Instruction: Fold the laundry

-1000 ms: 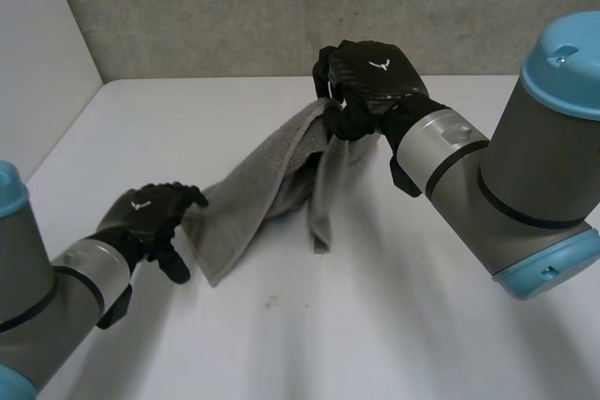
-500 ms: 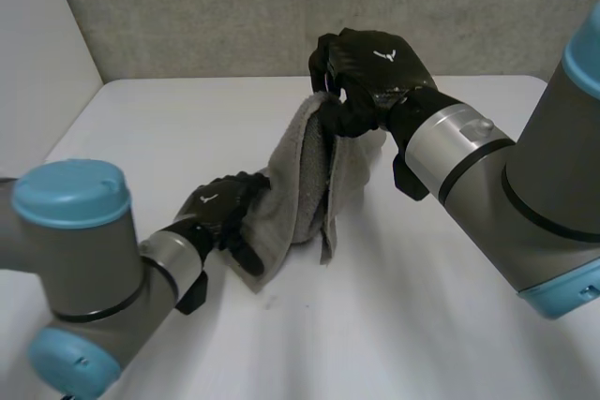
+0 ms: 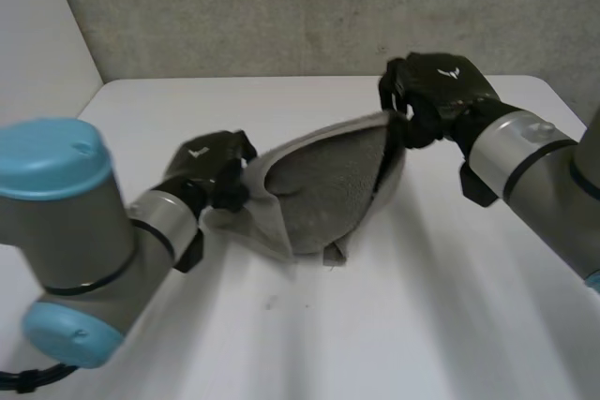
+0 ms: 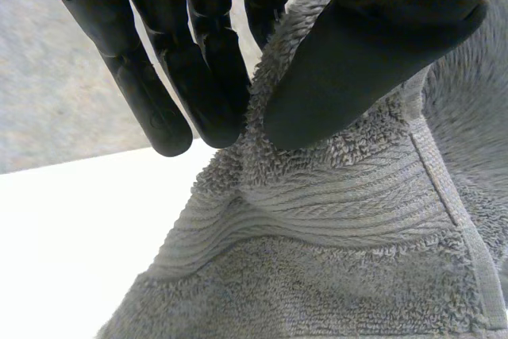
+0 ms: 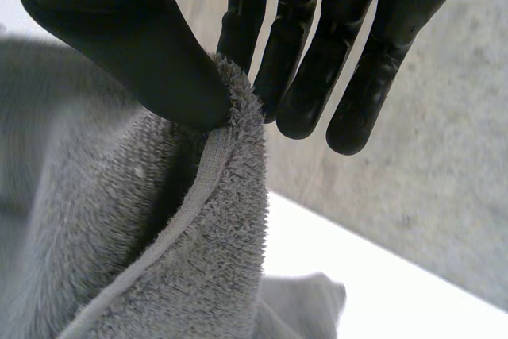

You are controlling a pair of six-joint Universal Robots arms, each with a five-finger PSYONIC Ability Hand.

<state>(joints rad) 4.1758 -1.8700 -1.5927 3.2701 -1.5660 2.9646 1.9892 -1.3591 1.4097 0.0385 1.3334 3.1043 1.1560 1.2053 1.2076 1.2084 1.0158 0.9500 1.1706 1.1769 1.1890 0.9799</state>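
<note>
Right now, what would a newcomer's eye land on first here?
The grey towel, stretched and sagging between the two black hands over the middle of the white table. The left hand pinches one end between thumb and fingers. The right hand pinches the opposite hemmed edge the same way.

A white table [image 3: 403, 325] meets a speckled grey wall [image 3: 281, 7] at the back and a plain white wall [image 3: 37, 44] at its side.
</note>
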